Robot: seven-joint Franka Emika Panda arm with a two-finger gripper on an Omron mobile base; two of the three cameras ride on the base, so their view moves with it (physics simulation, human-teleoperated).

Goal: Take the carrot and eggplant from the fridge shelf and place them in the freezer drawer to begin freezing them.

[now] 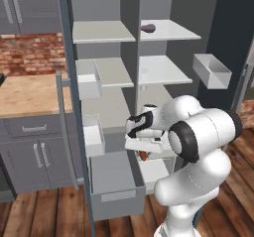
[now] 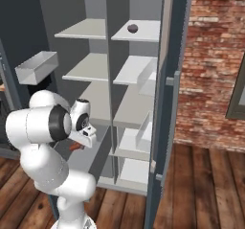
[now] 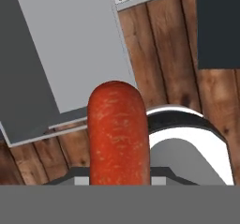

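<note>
Clamped nearly shut, the two-finger gripper (image 1: 144,151) holds the short orange-red carrot (image 3: 118,131), which hangs above the open grey box freezer drawer (image 1: 111,181), near its pale front panel.

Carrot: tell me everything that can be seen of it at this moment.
The carrot is a short orange-red stick with a rounded end and faint pale flecks on matte skin. It stands out from the shut claw, which holds it by its hidden end. In the hand view it hangs in the air, with the open grey freezer drawer and the wooden floor beyond. From the base views just a small orange tip shows under the hand.
</note>
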